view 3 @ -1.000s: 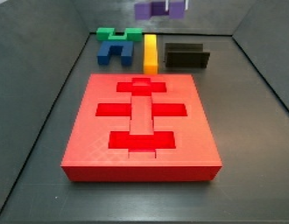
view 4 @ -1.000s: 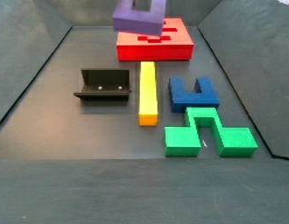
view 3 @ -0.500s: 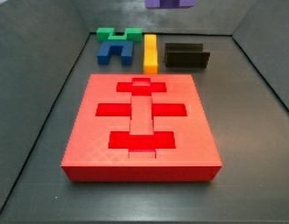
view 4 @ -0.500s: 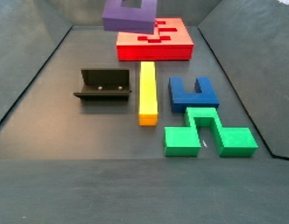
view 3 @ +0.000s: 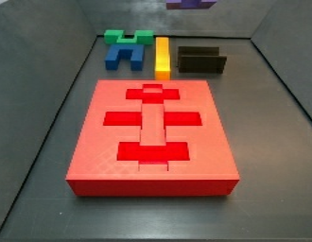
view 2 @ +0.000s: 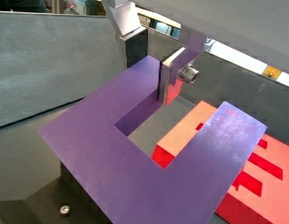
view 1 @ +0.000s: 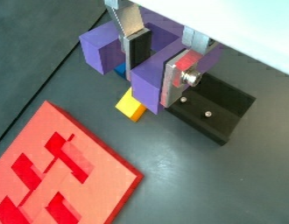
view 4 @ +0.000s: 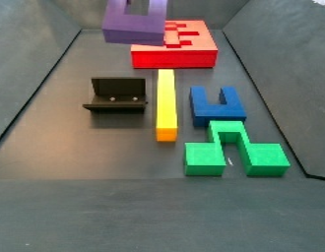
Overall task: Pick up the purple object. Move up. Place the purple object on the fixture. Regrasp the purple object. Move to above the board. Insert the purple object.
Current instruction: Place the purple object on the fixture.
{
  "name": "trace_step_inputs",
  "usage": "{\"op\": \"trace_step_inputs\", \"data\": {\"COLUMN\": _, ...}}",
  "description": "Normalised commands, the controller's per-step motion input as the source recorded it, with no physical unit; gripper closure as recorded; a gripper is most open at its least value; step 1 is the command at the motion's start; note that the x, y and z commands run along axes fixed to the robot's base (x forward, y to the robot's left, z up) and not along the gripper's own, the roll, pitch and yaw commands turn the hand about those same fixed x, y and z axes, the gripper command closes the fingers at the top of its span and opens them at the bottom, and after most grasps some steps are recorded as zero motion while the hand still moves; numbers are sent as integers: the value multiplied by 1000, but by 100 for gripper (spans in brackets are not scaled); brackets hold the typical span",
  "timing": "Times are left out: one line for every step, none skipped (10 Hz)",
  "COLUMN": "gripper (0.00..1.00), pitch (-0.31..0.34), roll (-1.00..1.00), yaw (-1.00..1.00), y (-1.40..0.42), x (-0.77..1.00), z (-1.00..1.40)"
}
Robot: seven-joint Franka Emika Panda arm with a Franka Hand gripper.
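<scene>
The purple object [view 1: 133, 54] held aloft in the gripper [view 1: 157, 58].
Silver fingers [view 1: 176, 77] clamp one prong between them; below them lie the fixture [view 1: 220, 109] and the board [view 1: 53, 171].

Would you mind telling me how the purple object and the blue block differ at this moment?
The purple object is violet and hangs in the air, clamped in the gripper; the blue block is darker and lies flat on the floor, untouched. The purple object is near the board, while the blue block lies beside the yellow bar and touches the green block. Both are U-shaped with two prongs.
</scene>
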Motion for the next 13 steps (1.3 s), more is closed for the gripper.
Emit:
{"op": "trace_step_inputs", "data": {"gripper": 100, "pitch": 414, "roll": -160, "yaw": -71, "y": 183, "x": 926, "z": -34}}
{"op": "trace_step_inputs", "data": {"gripper": 100, "pitch": 491, "roll": -277, "yaw": -20, "y": 17, "x": 894, "z": -77}}
{"op": "trace_step_inputs", "data": {"gripper": 100, "pitch": 500, "roll": -346, "yaw": -20, "y": 0, "x": 863, "z": -137}}
{"op": "trace_step_inputs", "data": {"gripper": 100, "pitch": 557, "roll": -363, "yaw": 0, "y": 0, "x": 840, "z": -251}}
{"op": "trace_step_inputs", "data": {"gripper": 100, "pitch": 603, "roll": -377, "yaw": 0, "y": 0, "x": 814, "z": -320}}
{"op": "trace_step_inputs", "data": {"gripper": 100, "pitch": 494, "roll": -460, "yaw": 0, "y": 0, "x": 840, "z": -271}}
{"op": "trace_step_inputs", "data": {"gripper": 100, "pitch": 323, "roll": -483, "yaw": 0, "y": 51, "x": 911, "z": -214}}
{"op": "trace_step_inputs", "data": {"gripper": 100, "pitch": 46, "roll": -531, "yaw": -26, "y": 97, "x": 991, "z": -329}}
{"op": "trace_step_inputs", "data": {"gripper": 100, "pitch": -9, "roll": -680, "yaw": -106, "y": 140, "x": 971, "z": -280}}
{"op": "trace_step_inputs", "data": {"gripper": 100, "pitch": -57, "roll": -751, "yaw": -80, "y": 229, "x": 917, "z": -217}}
{"op": "trace_step_inputs", "data": {"gripper": 100, "pitch": -80, "roll": -766, "yaw": -46, "y": 320, "x": 863, "z": -257}}
{"op": "trace_step_inputs", "data": {"gripper": 100, "pitch": -60, "roll": -709, "yaw": -49, "y": 329, "x": 883, "z": -260}}
{"op": "trace_step_inputs", "data": {"gripper": 100, "pitch": 0, "roll": -557, "yaw": -23, "y": 300, "x": 923, "z": -191}}
